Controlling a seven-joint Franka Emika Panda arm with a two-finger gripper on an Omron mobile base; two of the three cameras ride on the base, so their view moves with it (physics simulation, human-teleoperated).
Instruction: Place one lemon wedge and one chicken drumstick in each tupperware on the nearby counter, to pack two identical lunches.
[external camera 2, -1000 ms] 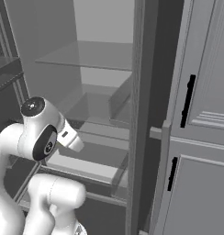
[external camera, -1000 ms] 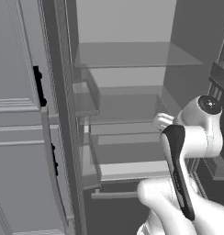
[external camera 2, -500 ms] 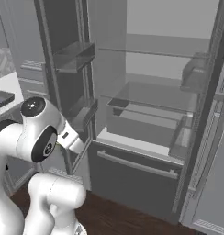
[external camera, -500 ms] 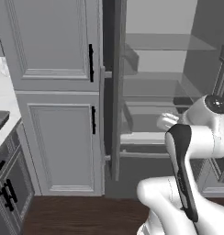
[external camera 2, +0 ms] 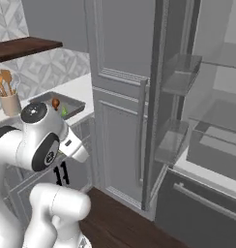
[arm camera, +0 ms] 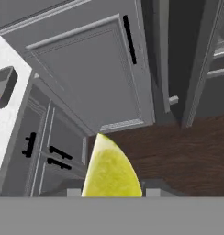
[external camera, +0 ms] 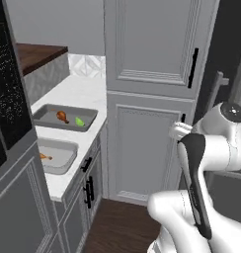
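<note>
In the hand view a yellow lemon wedge (arm camera: 111, 170) sits between the two finger tips of my gripper (arm camera: 112, 193), which is shut on it above the dark wood floor. The white counter (external camera: 78, 91) lies to the left, with two grey tupperware trays on it. The far tupperware (external camera: 48, 114) holds a chicken drumstick (external camera: 62, 116) and a green-yellow lemon wedge (external camera: 79, 121). The near tupperware (external camera: 68, 148) holds one drumstick (external camera: 45, 157). The far tupperware (external camera 2: 74, 102) also appears in the right base view, with its drumstick (external camera 2: 55, 102). An edge of a tupperware (arm camera: 6, 85) is at the left of the hand view.
Tall grey panelled cabinet doors (external camera: 152, 99) with black handles stand straight ahead. The open fridge (external camera 2: 207, 121) with glass shelves and a drawer is to the right. A black appliance front (external camera: 9, 94) is close on the left. A utensil holder (external camera 2: 8, 101) stands on the counter under a dark wooden shelf (external camera 2: 23, 47).
The whole picture has swung left from the fridge interior to the cabinets and counter, so the base has moved. The arm keeps the same folded pose.
</note>
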